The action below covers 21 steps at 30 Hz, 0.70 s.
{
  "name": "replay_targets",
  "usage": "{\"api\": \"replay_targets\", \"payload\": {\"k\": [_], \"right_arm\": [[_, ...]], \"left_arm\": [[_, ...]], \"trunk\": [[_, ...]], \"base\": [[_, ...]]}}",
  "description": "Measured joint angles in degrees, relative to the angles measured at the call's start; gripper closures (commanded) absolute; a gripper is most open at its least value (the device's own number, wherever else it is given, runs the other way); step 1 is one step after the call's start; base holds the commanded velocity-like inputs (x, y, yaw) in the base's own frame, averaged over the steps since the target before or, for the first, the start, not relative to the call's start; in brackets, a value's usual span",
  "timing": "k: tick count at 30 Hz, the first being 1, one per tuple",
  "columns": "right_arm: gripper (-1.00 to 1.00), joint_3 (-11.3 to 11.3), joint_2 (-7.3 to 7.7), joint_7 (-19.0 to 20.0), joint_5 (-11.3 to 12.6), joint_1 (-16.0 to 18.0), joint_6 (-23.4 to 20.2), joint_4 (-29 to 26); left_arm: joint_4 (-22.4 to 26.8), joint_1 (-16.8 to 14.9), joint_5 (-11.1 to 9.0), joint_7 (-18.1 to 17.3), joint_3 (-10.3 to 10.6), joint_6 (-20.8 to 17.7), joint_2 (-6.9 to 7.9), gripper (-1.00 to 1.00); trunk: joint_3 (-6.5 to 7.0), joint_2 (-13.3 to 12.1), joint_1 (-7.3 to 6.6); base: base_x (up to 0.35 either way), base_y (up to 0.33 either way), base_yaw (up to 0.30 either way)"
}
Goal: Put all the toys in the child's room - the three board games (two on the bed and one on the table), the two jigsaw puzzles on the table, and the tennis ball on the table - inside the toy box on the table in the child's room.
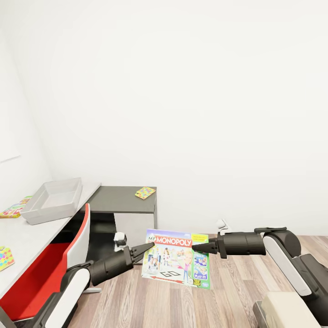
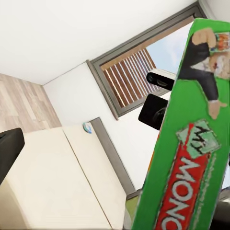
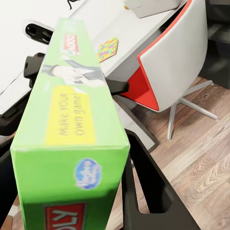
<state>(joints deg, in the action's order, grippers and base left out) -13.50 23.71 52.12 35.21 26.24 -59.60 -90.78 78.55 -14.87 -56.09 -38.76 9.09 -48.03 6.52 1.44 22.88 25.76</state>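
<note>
A Monopoly board game (image 1: 175, 264) hangs upright over the wood floor between my arms. My right gripper (image 1: 197, 248) is shut on one end; its fingers (image 3: 143, 182) press both faces of the green box (image 3: 72, 124). My left gripper (image 1: 148, 247) sits at the other upper corner, open, with one finger (image 2: 9, 148) well off the box (image 2: 191, 158). The grey toy box (image 1: 52, 200) stands on the table (image 1: 27, 237). One jigsaw puzzle (image 1: 5, 257) lies on the table, another (image 1: 145, 192) on the dark grey top. The bed (image 2: 57, 182) shows behind. The tennis ball is out of view.
A red and white swivel chair (image 1: 79, 246) stands between me and the table. A flat colourful item (image 1: 16, 208) lies left of the toy box. White walls close the corner, and open plank floor (image 1: 237, 291) lies ahead to the right.
</note>
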Motion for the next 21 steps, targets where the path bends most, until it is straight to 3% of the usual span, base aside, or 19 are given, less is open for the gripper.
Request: {"api": "replay_targets", "payload": {"k": [21], "right_arm": [[1.00,0.00,0.00,-0.01,-0.03,0.00,0.04,0.00]], "left_arm": [[-0.15,-0.04,0.01,0.20,1.04,0.04,-0.35,-1.00]], "trunk": [[0.00,0.00,0.00]], "base": [[0.000,0.000,0.000]]}}
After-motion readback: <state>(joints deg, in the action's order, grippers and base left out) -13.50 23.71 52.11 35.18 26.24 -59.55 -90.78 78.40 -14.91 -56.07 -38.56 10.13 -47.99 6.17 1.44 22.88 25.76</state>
